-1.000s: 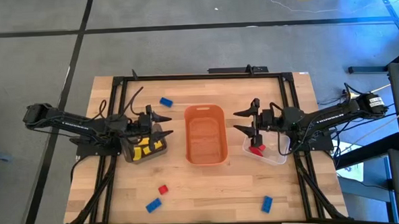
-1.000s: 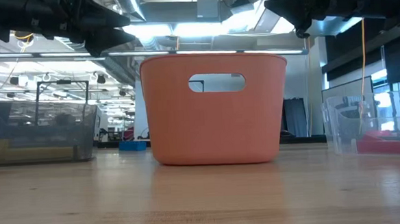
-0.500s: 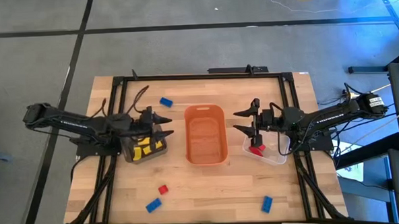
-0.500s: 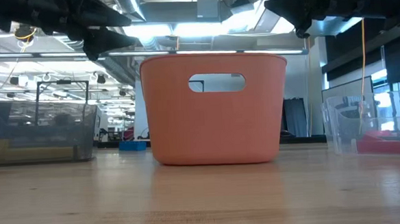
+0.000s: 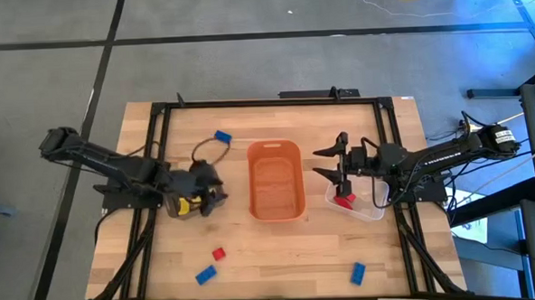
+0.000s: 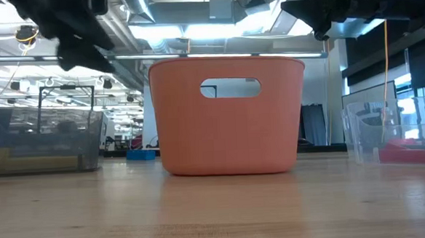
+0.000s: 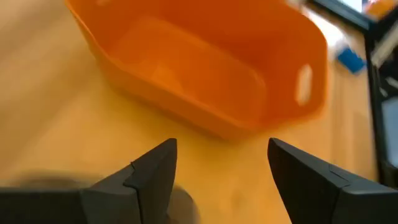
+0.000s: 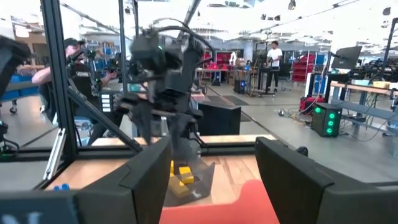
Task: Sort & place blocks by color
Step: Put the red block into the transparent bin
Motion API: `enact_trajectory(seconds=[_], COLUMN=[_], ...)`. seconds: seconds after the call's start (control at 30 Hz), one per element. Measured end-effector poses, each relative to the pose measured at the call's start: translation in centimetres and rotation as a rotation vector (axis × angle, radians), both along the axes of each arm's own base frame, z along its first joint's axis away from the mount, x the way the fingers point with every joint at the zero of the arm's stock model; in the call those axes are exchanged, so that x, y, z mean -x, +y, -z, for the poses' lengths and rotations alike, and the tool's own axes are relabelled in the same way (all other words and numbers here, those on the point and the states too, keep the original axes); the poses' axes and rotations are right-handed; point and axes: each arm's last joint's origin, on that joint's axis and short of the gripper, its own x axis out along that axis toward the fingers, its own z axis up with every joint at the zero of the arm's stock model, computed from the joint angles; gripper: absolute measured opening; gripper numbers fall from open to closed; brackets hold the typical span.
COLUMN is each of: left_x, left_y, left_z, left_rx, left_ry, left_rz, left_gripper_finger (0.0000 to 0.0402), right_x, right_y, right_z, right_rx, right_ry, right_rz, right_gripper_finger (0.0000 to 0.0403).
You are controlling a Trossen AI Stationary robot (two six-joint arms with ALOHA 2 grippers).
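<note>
Between picks: left gripper [image 5: 217, 196] wide and empty over dark bin [image 5: 181, 206] of yellow blocks [image 5: 184, 205], right gripper [image 5: 326, 163] wide and empty; next, reach red block [image 5: 219, 253] near table's front edge.

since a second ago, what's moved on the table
The left arm swung: its left gripper tipped down over the dark bin of yellow blocks, jaws open and empty. Nothing was grabbed or released. The right gripper holds open above the clear bin; the orange tub and loose blocks stayed put.
</note>
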Motion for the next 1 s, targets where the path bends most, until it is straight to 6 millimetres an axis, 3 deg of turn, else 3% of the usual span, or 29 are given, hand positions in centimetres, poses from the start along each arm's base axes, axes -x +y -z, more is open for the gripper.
enact_trajectory(seconds=[0.17,0.47,0.63,0.77,1.0], left_x=[-1.1,-3.1,-3.3,-3.2,-3.6], left_y=[-3.6,-10.6,-13.7,-15.9,-17.0], left_z=[-0.2,-0.3,1.0,3.2,6.4], left_rx=[0.095,0.104,0.026,-0.053,-0.048], left_ry=[0.093,0.265,0.41,0.47,0.557], left_rz=[0.111,0.218,0.25,0.324,0.24], left_gripper_finger=[0.0243,0.0243,0.0243,0.0243,0.0243], right_x=[0.0,0.0,0.0,-0.1,-0.1], right_y=[0.0,0.0,0.0,0.0,0.0], right_z=[0.4,0.4,0.4,0.4,0.4], right_rx=[0.004,0.004,0.004,0.004,0.004], right_ry=[0.037,0.039,0.039,0.04,0.04], right_rz=[0.0,0.0,0.0,0.0,0.0], right_gripper_finger=[0.0235,0.0235,0.0235,0.0235,0.0235])
